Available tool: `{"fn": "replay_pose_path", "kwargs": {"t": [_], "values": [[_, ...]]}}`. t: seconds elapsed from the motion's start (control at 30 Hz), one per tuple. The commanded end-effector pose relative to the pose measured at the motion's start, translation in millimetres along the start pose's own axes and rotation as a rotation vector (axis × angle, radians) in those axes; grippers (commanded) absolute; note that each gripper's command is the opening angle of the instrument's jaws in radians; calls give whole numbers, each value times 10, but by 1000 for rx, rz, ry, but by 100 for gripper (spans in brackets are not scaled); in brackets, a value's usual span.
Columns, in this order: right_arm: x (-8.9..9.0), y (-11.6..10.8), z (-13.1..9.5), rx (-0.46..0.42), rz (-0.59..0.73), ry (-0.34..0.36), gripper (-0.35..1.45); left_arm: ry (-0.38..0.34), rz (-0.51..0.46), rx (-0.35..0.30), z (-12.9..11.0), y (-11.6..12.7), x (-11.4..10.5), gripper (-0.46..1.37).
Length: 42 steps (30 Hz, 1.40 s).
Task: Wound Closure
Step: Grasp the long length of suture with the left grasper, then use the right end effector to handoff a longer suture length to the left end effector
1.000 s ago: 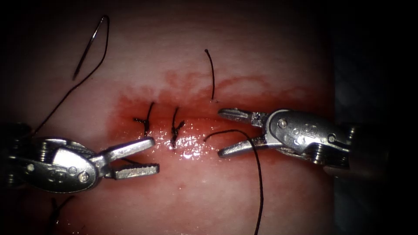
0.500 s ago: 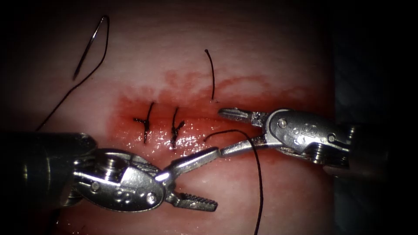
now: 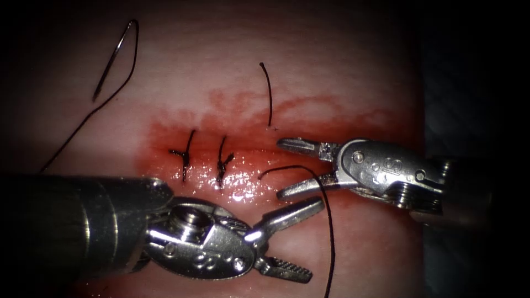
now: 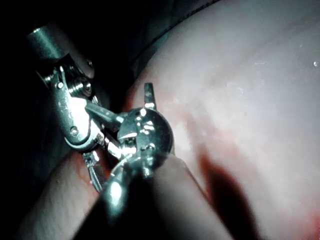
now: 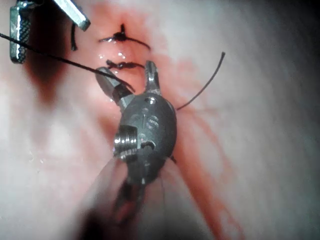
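So both tools are empty-handed here. The left tool (image 3: 292, 237) comes in from about 8 o'clock in the endoscope view, jaws spread wide with nothing between them, its upper jaw reaching up just under the right tool's lower jaw. The right tool (image 3: 284, 168) comes in from 3 o'clock, also gaping and not gripping anything, sitting over the right end of the cut (image 3: 243, 165) on the tissue (image 3: 359, 83). The needle (image 3: 113, 58) is way off at about 10 o'clock, lying loose on the tissue surface, well left of the cut and not stuck in it, as far as I can tell. Its thread (image 3: 83, 124) trails down-left toward 9 o'clock. Another strand (image 3: 328, 221) arcs from near the right tool's lower jaw and drops to 6 o'clock, passing close to the left tool's upper jaw. Two knotted stitches (image 3: 204, 157) sit across the cut, and a short loose thread end (image 3: 269, 94) stands up at 12 o'clock from a point just above the right tool. Red fluid (image 3: 165, 138) stains the area around the cut.
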Motion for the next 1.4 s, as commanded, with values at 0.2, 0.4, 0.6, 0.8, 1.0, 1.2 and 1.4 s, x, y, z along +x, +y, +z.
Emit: {"fn": "replay_pose_path", "kwargs": {"t": [0.2,0.4,0.6,0.8,1.0,1.2,1.4], "values": [[-1,0,0,6,-1,0,122,18,1,-8,10,2,7,80],[-1,-1,0,6,-1,0,121,46,9,-35,22,9,12,79],[-1,-1,0,6,-1,0,121,64,17,-54,27,14,11,62],[-1,-1,0,6,-1,0,121,74,37,-117,20,13,8,-35],[-1,-1,0,6,-1,0,121,70,43,-105,6,5,-1,-35],[0,-3,0,7,-1,0,123,64,38,-72,-16,-10,-14,-35],[7,-2,-3,-12,0,1,125,61,36,-65,-32,-18,-23,-35]]}}
